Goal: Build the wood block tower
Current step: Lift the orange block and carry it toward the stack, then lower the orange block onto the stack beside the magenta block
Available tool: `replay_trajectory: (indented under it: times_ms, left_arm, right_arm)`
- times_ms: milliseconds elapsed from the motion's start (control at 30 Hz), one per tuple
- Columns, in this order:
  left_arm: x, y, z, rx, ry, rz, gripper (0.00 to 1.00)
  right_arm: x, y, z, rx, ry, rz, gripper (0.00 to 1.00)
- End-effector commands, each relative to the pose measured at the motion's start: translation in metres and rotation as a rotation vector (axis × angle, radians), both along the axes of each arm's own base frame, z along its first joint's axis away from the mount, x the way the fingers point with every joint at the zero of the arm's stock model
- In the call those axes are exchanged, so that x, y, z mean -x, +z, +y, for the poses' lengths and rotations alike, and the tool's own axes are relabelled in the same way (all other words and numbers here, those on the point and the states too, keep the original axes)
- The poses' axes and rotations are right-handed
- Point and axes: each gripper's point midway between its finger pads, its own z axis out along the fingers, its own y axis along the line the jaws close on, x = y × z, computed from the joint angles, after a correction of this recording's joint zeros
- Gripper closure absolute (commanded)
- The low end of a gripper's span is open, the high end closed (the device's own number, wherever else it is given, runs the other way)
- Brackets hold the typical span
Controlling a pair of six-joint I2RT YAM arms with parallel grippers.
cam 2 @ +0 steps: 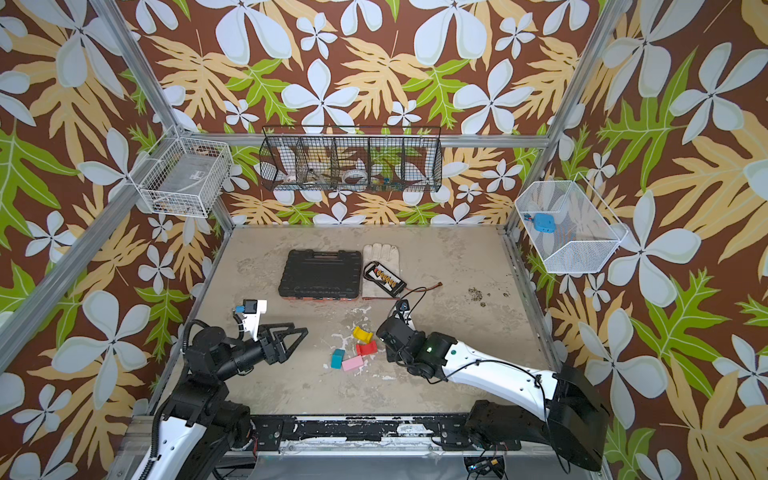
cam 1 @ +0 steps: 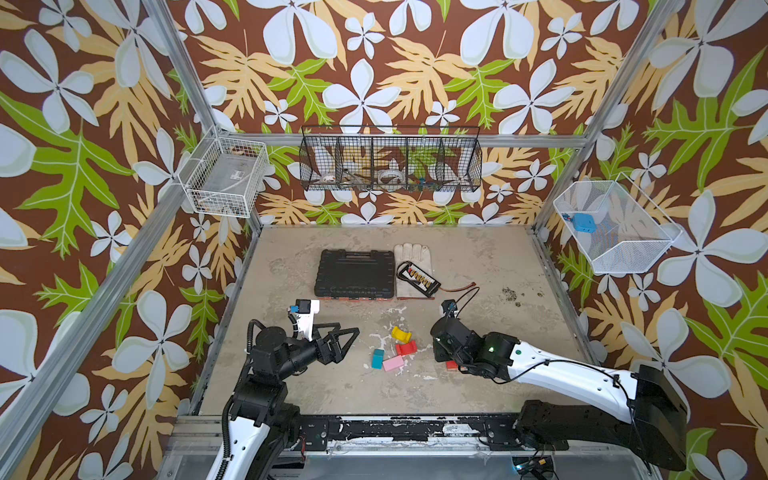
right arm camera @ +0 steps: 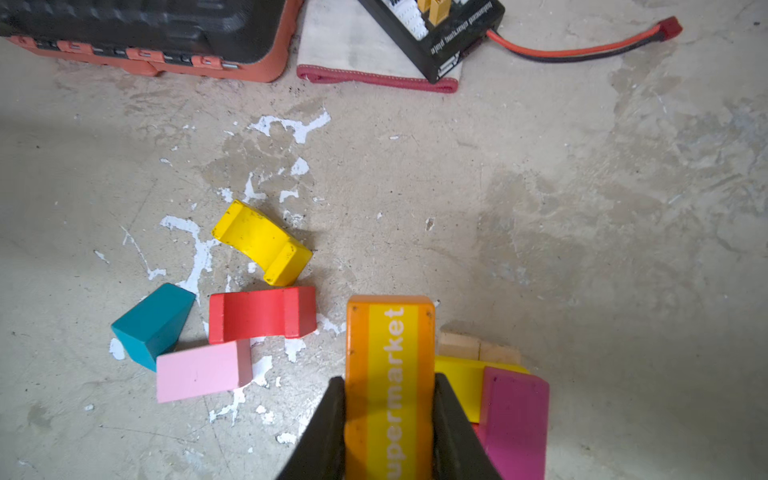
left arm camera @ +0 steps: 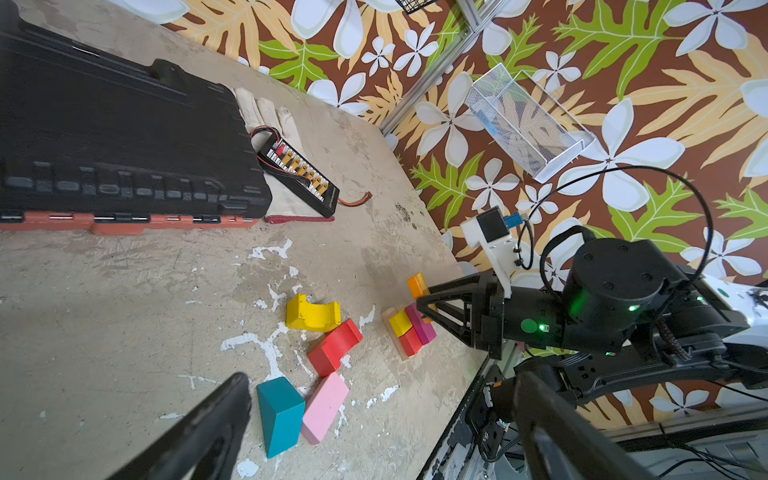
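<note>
You get two high top views over the whole worktop (cam 1: 478,249); both low wrist cameras share the wood blocks (left arm camera: 334,347), the right apparently nearest.

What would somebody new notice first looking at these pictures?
The loud floral wallpaper covering the walls hits first. Then the bright loose wood blocks mid-table, and the right gripper clamped on an orange block marked supermarket, right by the started tower.

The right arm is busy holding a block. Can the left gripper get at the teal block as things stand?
Probably yes. The left gripper is open and close to the teal block, with only bare table between. The pink block lies against its far side, which may crowd one finger.
</note>
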Motion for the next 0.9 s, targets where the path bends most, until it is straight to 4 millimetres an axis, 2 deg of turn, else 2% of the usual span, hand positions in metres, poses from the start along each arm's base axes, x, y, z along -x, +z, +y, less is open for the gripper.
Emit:
replay_trajectory:
  times_ms: [0,433,867]
  left_arm:
    - [0.0,0.006,-0.001,0.005,-0.012,-0.034,0.0]
    - [0.0,0.006,-0.001,0.006,-0.012,-0.033,0.0]
    - [0.0,0.006,-0.001,0.006,-0.013,-0.035,0.0]
  right_arm:
    - [0.004,-0.008,-0.003,0.007,-0.014,0.024,0.72]
    - [0.022,-0.029,-0.02,0.021,-0.037,0.092,0.74]
    - [0.032,-0.044,-0.018,0.066,-0.03,0.133,0.76]
